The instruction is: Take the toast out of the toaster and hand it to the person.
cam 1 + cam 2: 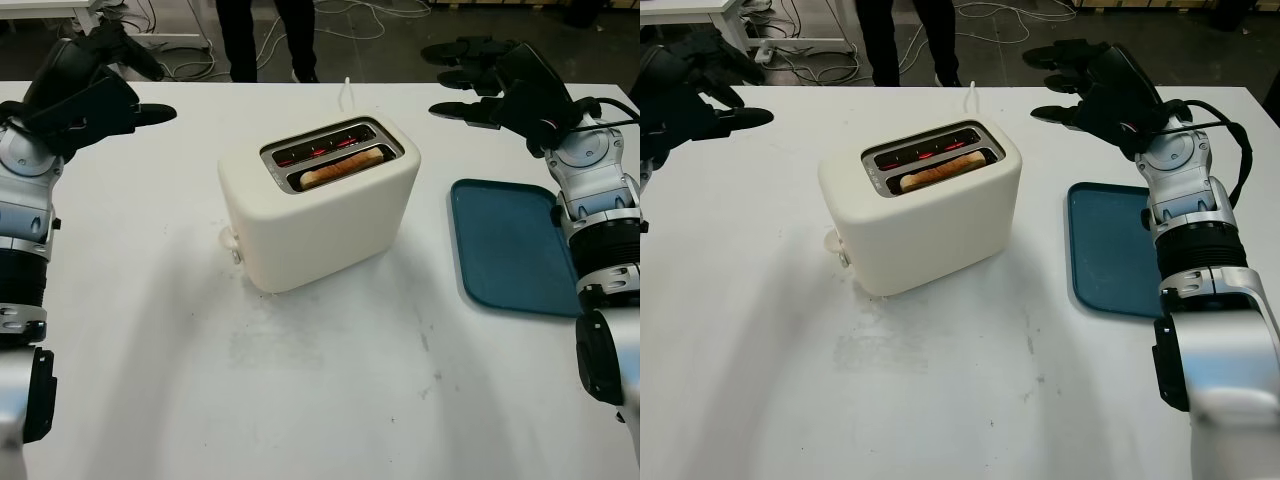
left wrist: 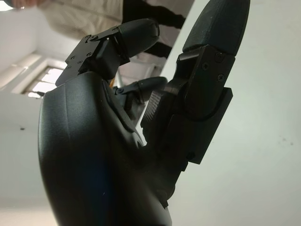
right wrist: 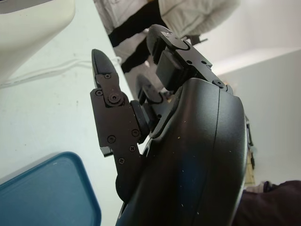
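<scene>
Toast point(image 1: 340, 167) sits in near slot of cream toaster point(image 1: 320, 205), mid worktop point(image 1: 300, 380). Left hand point(image 1: 95, 85) partly open, raised far left. Right hand point(image 1: 500, 85) open, raised above blue tray point(image 1: 510, 250). Person point(image 1: 265, 35) stands beyond far edge.

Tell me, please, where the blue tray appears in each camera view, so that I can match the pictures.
Left eye view: blue tray at the right, beside the right arm.
Right eye view: the tray sits right of centre.
Left wrist view: not in it.
Right wrist view: one corner of it.
Shared landmark: the cream toaster.
</scene>
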Controlling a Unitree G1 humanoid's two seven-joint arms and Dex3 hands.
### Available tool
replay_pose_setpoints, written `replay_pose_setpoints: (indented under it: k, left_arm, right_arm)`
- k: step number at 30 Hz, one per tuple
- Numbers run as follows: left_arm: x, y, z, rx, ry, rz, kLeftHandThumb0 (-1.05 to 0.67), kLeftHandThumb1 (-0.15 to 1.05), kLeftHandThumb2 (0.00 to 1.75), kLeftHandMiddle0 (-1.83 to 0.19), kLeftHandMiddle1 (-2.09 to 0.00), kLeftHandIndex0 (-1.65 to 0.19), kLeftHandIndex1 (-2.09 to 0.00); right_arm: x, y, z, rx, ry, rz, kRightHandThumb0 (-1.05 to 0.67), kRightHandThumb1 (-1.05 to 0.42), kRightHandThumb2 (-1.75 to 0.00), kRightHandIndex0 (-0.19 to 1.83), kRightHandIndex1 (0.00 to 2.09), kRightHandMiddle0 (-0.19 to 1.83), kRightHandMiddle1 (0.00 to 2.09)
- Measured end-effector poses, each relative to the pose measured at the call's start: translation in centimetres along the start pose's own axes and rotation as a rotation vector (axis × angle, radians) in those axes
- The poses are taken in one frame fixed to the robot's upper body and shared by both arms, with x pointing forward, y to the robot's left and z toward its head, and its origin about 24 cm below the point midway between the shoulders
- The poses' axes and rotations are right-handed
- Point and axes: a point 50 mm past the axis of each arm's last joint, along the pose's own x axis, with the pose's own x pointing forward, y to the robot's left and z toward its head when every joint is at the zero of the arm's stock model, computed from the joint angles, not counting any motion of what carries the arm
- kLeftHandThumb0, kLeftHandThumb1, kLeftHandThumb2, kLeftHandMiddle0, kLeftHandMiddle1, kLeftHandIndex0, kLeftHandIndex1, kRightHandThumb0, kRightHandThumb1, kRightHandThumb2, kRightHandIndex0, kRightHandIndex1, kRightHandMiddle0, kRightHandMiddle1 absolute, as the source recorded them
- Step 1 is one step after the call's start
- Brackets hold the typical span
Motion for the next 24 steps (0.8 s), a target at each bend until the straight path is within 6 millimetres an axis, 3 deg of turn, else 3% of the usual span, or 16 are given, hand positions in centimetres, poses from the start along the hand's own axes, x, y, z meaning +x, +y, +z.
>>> replay_pose_setpoints:
  k: [8,24]
  left_arm:
    - [-0.5,-0.7,0.5,-0.001,0.004,-0.019,-1.05,0.92,0.0,-0.36,-1.3,-0.27,-1.16]
    - [-1.8,-1.2,1.0,-0.015,0.027,-0.027,-0.97,0.9,0.0,-0.17,-1.27,-0.21,-1.05]
  right_arm:
    - [-0.1,-0.1,-0.4,0.022,0.01,-0.002,-0.28,-0.92,-0.01,0.61,0.01,0.59,0.0]
    - [-0.4,-0.1,-0.8,0.063,0.018,-0.006,-0.32,-0.92,-0.04,0.61,0.01,0.58,0.0]
